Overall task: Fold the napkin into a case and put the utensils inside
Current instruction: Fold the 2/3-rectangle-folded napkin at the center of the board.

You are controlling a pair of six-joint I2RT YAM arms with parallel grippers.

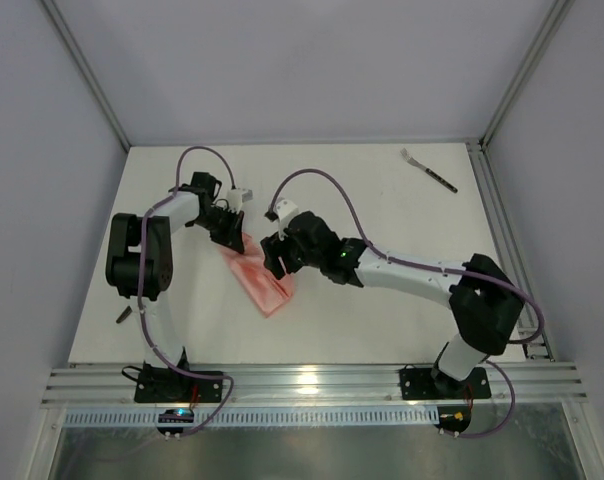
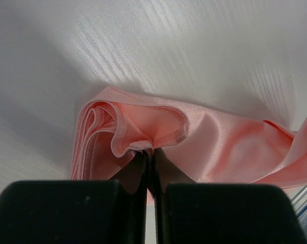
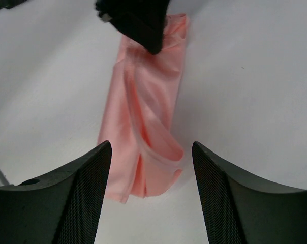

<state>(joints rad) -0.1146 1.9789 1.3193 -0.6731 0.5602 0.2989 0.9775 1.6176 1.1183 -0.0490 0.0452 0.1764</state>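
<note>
The salmon-pink napkin [image 1: 260,280] lies folded into a narrow oblong strip left of the table's middle, its layers loose and partly curled [image 3: 148,117]. My left gripper [image 1: 228,228] is shut on the hem at the strip's far end, pinching a small bunch of cloth [image 2: 143,145]. Over the strip's near end hovers my right gripper [image 1: 278,258], open and empty, its fingers [image 3: 82,188] either side of the cloth without touching it. The fork [image 1: 428,169] rests at the far right of the table, apart from both grippers.
A small dark object [image 1: 124,316] lies at the table's left edge beside the left arm. A metal rail [image 1: 487,200] runs along the right edge, and a slotted rail crosses the front by the arm bases.
</note>
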